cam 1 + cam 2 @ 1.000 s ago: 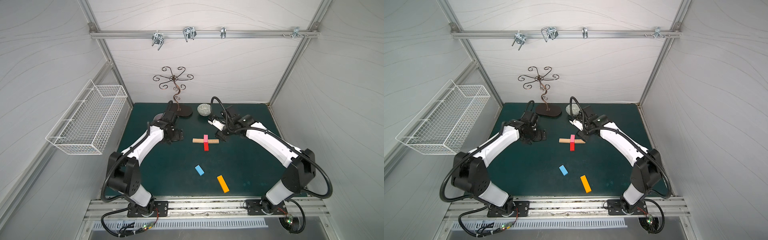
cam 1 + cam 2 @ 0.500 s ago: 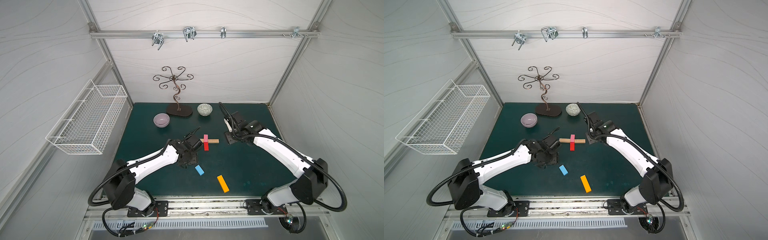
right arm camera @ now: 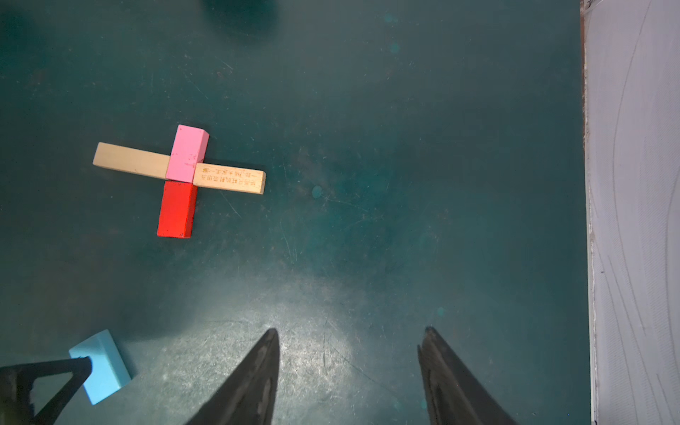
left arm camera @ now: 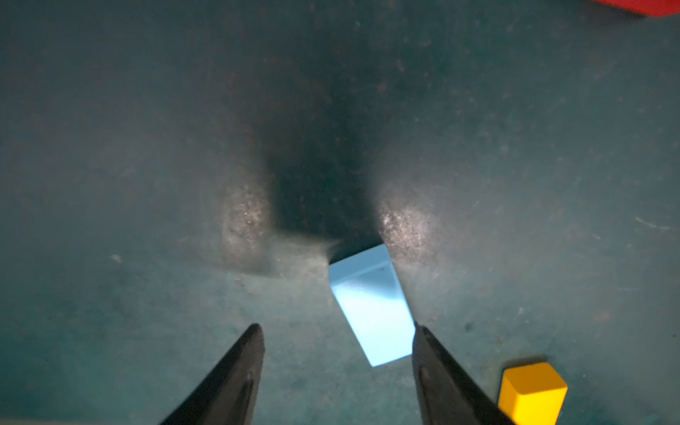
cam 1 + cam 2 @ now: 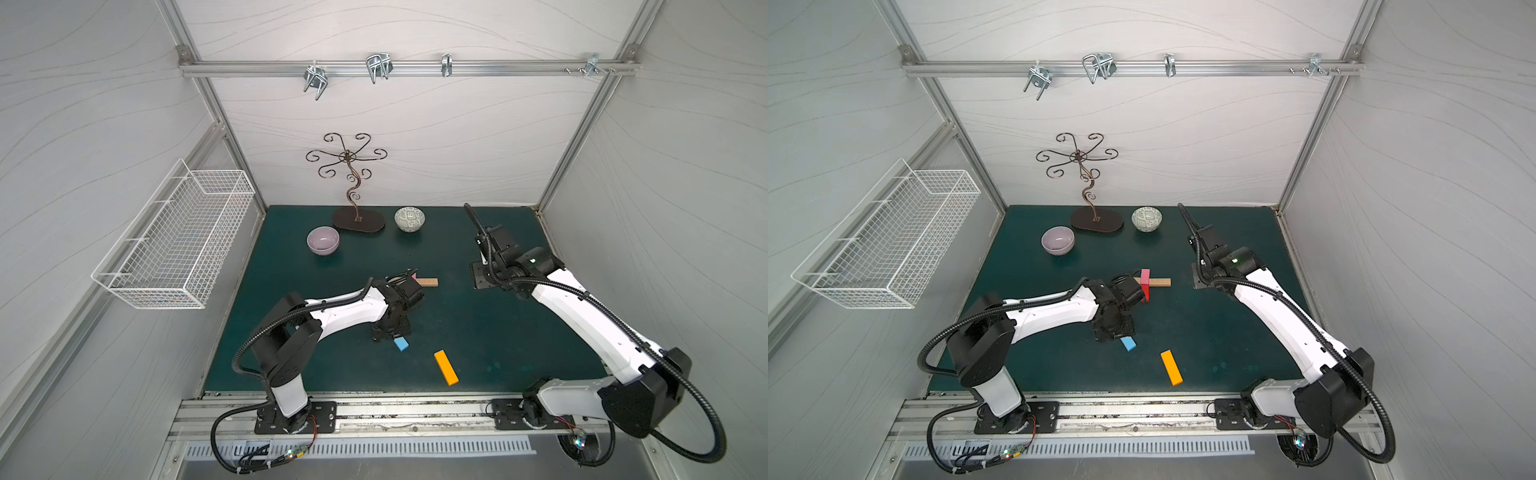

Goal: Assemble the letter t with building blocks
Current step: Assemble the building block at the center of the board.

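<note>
Flat on the green mat (image 5: 478, 332), the light blue block (image 4: 371, 309), askew and well short of the half-built letter t (image 5: 1145, 279). Straddled by the left gripper (image 4: 337, 327), jaws apart and not yet clamped: one finger (image 4: 430, 364) right at the block's long edge, perhaps touching, the other clear of it. Posed this way, probably, to pinch across the narrow width, the firmest hold for a carry. Farther back, pink block (image 3: 187, 152) and red block (image 3: 177, 209) end to end as the stem, with a plain tan bar (image 3: 130, 160) and a printed tan bar (image 3: 230, 178) butted against either side of the pink as the crossbar (small characters stamped along the second). Room past the red's free end for the blue, by the look of it. Orange block (image 5: 446, 368) loose toward the front edge, near enough to the blue to be nudged during a lift. Right gripper (image 3: 350, 329) off toward the right wall, jaws apart over bare mat, holding nothing, likely to leave the work clear. Along the back, lilac bowl (image 5: 323, 240), patterned bowl (image 5: 409, 218) and metal stand (image 5: 358, 220), well apart from the work. Nothing on the mat between blue block and stem.
</note>
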`<state>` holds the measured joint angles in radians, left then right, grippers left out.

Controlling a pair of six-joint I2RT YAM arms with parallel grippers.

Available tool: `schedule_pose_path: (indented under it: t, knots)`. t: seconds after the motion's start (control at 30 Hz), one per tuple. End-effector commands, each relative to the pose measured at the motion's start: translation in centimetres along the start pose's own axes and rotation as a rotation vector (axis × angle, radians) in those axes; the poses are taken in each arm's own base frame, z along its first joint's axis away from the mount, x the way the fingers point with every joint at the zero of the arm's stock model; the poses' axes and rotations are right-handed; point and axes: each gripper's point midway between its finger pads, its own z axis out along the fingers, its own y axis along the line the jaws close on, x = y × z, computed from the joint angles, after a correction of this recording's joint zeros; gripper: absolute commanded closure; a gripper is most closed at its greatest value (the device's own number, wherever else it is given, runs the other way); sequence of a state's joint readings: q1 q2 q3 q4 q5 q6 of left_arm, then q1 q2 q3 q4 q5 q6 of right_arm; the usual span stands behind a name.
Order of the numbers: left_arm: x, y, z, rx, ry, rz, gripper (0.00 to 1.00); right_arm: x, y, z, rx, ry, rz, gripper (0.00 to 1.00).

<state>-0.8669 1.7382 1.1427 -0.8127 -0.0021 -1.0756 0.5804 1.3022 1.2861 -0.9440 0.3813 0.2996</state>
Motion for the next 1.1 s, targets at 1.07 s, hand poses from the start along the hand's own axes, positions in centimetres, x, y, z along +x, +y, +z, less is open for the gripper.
schedule_pose_path:
  t: [1.07]
  knots:
    - [2.5,-1.9,3.5,-0.007,0.189,-0.124,0.59,0.2,-0.1,-1.4,-0.039,-0.062,0.011,0.37]
